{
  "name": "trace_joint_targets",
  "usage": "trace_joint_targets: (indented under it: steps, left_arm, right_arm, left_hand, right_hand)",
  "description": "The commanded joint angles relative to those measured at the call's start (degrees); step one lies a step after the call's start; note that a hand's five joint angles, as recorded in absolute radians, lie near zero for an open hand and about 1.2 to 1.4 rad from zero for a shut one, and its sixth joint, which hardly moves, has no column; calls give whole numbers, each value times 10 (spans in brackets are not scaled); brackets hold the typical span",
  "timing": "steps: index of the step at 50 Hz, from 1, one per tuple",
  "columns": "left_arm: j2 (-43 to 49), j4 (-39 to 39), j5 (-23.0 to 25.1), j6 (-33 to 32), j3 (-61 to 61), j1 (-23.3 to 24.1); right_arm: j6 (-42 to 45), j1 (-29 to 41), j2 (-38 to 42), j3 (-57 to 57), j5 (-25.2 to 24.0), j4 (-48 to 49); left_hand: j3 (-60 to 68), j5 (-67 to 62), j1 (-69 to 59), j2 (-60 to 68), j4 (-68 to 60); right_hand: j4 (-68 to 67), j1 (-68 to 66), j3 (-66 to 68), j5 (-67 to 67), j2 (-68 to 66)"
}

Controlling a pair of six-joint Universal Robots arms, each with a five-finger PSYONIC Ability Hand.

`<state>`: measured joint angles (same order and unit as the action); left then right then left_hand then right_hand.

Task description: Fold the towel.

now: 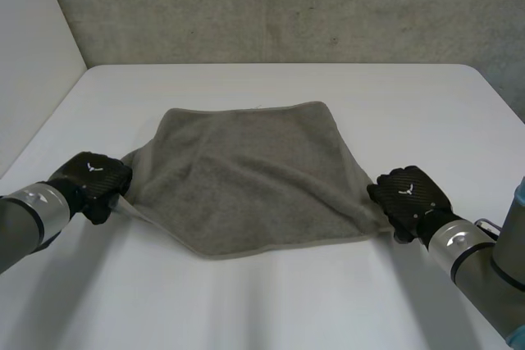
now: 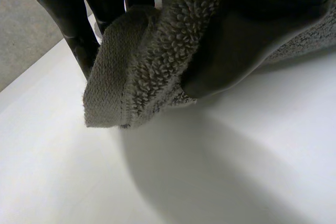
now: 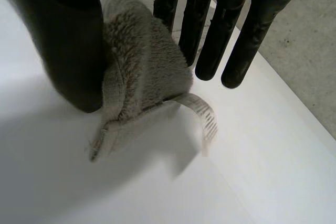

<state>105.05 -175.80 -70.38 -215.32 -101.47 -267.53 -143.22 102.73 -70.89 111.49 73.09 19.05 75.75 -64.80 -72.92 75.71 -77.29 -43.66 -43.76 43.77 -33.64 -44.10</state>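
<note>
We pinch towel (image 1: 246, 178) corners in left hand (image 1: 92, 179) and right hand (image 1: 408, 194); the shallow holds may slip once we lift.

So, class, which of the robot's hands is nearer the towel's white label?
Right. The label hangs from the towel corner pinched by the right hand, just beside its fingers; the left hand pinches the opposite corner, across the whole towel.
</note>
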Motion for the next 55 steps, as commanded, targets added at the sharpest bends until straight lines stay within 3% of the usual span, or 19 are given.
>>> trace_joint_targets:
  steps: [1,9,13,17,22,31,33,36,38,39,41,42,44,46,47,49,52,54,55]
  left_arm:
    - [-14,4,30,22,-12,-20]
    - [-52,5,49,51,-25,-39]
    - [-99,4,75,83,-36,-51]
    - [-143,5,92,115,-36,-56]
    - [-242,2,104,202,-27,-81]
    - [-270,-20,106,293,5,-102]
    - [-261,-30,106,301,11,-101]
    - [-194,-58,98,306,30,-91]
    - [-108,-71,92,303,72,-64]
    - [-107,-71,92,303,72,-63]
    - [-20,-70,73,301,135,-20]
    - [-20,-70,73,301,135,-19]
    - [27,-68,54,297,172,0]
    - [101,-59,4,272,250,25]
    - [102,-59,4,272,251,25]
    - [161,-52,-39,243,337,39]
    - [182,-51,-51,236,382,50]
    - [194,-54,-64,241,468,77]
    - [194,-54,-64,241,468,77]
  right_arm:
    - [-26,3,4,-12,0,-4]
    - [-103,-10,-28,-29,-2,-40]
    - [-117,-30,-85,-58,-34,-125]
    - [-123,-41,-130,-97,-63,-219]
    - [-147,-67,-219,-200,-121,-365]
    - [-152,-75,-204,-312,-161,-441]
    - [-130,-69,-126,-356,-160,-455]
    - [-106,-65,-86,-382,-155,-466]
    - [-44,-45,-13,-433,-120,-495]
    - [-43,-45,-13,-433,-120,-495]
    - [26,-11,56,-478,-61,-502]
    - [26,-10,57,-479,-60,-502]
    - [56,5,87,-501,-31,-501]
    - [89,29,137,-543,19,-487]
    - [89,29,138,-544,20,-487]
    - [88,43,165,-588,42,-429]
    - [83,49,166,-605,46,-384]
    - [48,55,140,-630,51,-272]
    - [48,55,139,-630,51,-271]
  left_hand:
    - [42,-52,-71,43,-27]
    - [42,-52,-71,43,-27]
    - [42,-52,-71,43,-27]
    - [42,-52,-71,43,-27]
    - [42,-52,-71,43,-27]
    - [42,-52,-71,43,-27]
    - [42,-52,-71,43,-27]
    - [42,-52,-71,43,-27]
    - [42,-52,-71,43,-27]
    - [42,-52,-71,43,-27]
    - [42,-52,-71,43,-27]
    - [42,-52,-71,43,-27]
    - [42,-52,-71,43,-27]
    - [42,-52,-71,43,-27]
    - [42,-52,-71,43,-27]
    - [42,-52,-71,43,-27]
    - [42,-52,-71,43,-27]
    - [42,-52,-71,43,-27]
    - [42,-52,-71,43,-27]
  right_hand:
    - [-112,-111,111,-112,-107]
    - [-265,-264,264,-265,-260]
    - [-363,-362,362,-363,-359]
    - [-363,-362,362,-364,-359]
    - [-363,-362,362,-364,-359]
    - [-363,-362,362,-364,-359]
    - [-363,-362,362,-364,-359]
    - [-363,-362,362,-364,-359]
    - [-363,-362,362,-364,-359]
    - [-363,-362,362,-364,-359]
    - [-363,-362,362,-364,-359]
    - [-363,-362,362,-364,-359]
    - [-363,-362,362,-364,-359]
    - [-363,-362,362,-364,-359]
    - [-363,-362,362,-364,-359]
    - [-363,-362,362,-364,-359]
    - [-363,-362,362,-364,-359]
    - [-363,-362,362,-364,-359]
    - [-363,-362,362,-364,-359]
